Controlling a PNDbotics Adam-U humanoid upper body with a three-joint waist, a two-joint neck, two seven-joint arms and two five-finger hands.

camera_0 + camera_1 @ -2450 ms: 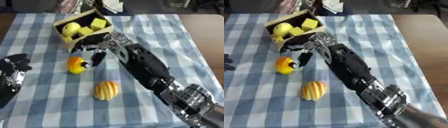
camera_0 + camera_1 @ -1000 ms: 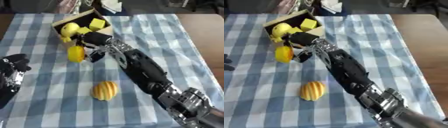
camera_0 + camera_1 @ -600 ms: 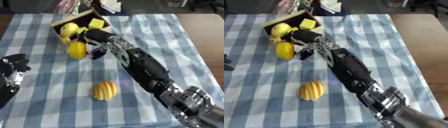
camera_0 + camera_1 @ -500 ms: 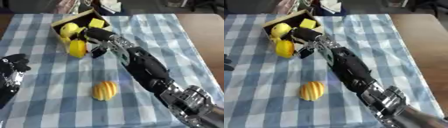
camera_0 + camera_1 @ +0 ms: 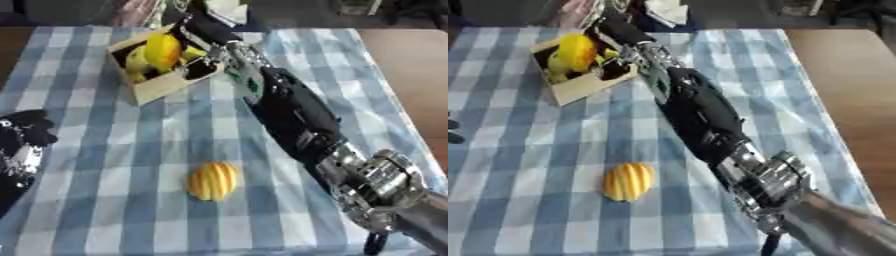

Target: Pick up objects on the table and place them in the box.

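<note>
One yellow fruit point(image 5: 163, 50) sits clamped in the right hand point(image 5: 203, 31) over the upper-left box point(image 5: 157, 86) — lower it inside before releasing.

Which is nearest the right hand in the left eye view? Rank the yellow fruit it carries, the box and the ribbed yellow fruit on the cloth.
1. Yellow fruit, at the right hand, over the box.
2. Box, just below, left of centre.
3. Ribbed yellow fruit, near centre, farthest.
</note>
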